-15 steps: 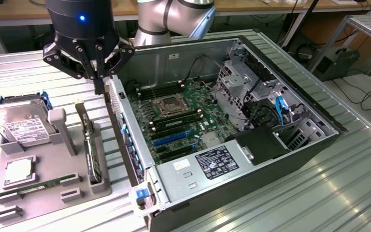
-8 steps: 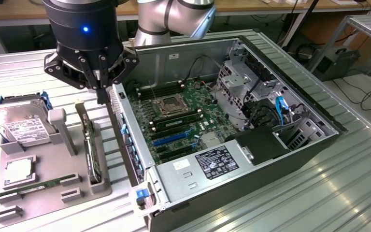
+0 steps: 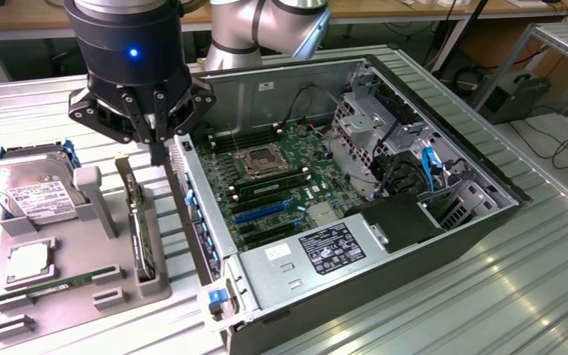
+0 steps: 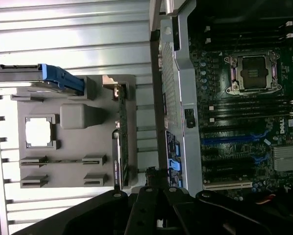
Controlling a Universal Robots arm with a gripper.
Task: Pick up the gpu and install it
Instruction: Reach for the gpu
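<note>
My pincer (image 3: 156, 157) hangs near the computer case wall (image 3: 193, 214), and it's closed. The graphics card (image 3: 141, 237) stands on edge in the gray tray (image 3: 77, 255), just beside that wall. It's a tight squeeze, so I reckon a slightly off descent clips the wall or tips the card.

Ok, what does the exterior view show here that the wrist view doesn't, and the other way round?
Exterior view: the power supply, the drive cage, the hard drive with its white label, and the claw seen from outside. Wrist view: a straight-down look along the top edge of the gpu. Both: the gpu standing on edge in the grey tray, and the CPU socket.
</note>
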